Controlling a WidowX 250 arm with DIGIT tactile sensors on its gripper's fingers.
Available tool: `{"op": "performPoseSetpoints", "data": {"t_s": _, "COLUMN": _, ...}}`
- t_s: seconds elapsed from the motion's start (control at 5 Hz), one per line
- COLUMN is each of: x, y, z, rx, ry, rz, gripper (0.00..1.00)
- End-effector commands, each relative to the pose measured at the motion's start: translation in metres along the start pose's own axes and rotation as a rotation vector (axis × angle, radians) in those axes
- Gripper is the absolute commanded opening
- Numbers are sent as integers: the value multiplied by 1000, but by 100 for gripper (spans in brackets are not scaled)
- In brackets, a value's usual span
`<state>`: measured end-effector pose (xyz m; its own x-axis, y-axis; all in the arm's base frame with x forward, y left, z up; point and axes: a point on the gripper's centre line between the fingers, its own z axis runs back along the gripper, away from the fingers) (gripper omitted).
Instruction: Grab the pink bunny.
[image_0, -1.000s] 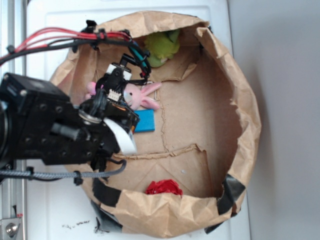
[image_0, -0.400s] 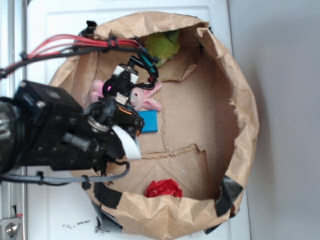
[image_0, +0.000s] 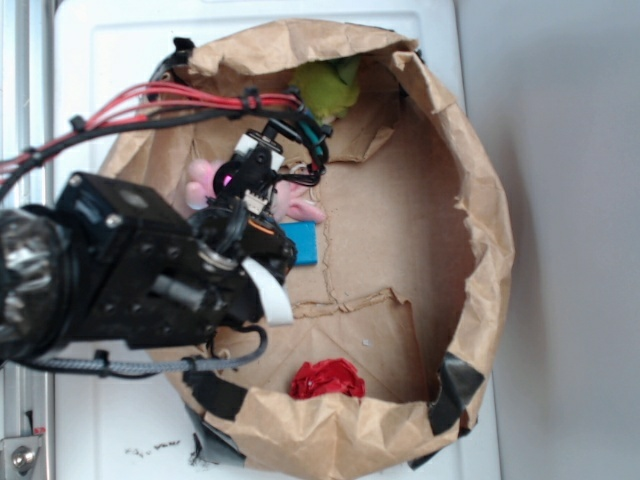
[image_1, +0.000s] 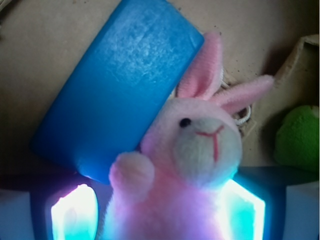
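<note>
Bunny body half hidden between tool fingers

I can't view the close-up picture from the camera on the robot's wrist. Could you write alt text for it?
A fluffy pink bunny fills the lower middle of the picture, facing the camera, its body between the two glowing fingers of the gripper. A blue block lies against its left side on brown paper, and a green plush toy peeks in at the right edge.

— Any lettering, labels or numbers legible in either view?
— None: the paper bag, the blue block and the pink bunny carry no readable text.
</note>
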<state>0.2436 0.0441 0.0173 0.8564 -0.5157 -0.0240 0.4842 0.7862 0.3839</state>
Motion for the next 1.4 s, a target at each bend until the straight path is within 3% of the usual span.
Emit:
{"op": "performPoseSetpoints", "data": {"t_s": 0.0, "x": -4, "y": 10, "z": -6, "rx": -53, "ry": 9, "rz": 81, "gripper": 0}}
{"op": "performPoseSetpoints", "data": {"t_s": 0.2, "x": -3, "y": 20, "z": 0, "rx": -81, "ry": 6, "rz": 102, "gripper": 0}}
{"op": "performPoseSetpoints", "data": {"t_s": 0.6, "x": -12, "y": 16, "z": 28, "rx": -139, "ry": -14, "rz": 151, "gripper": 0}}
{"op": "performPoseSetpoints", "data": {"t_s": 0.8, "x": -15, "y": 20, "z": 58, "rx": -228, "ry": -41, "rz": 183, "gripper": 0}}
{"op": "performPoseSetpoints", "data": {"t_s": 1.2, "x": -2, "y": 40, "z": 113, "rx": -323, "ry": -127, "rz": 300, "gripper": 0}}
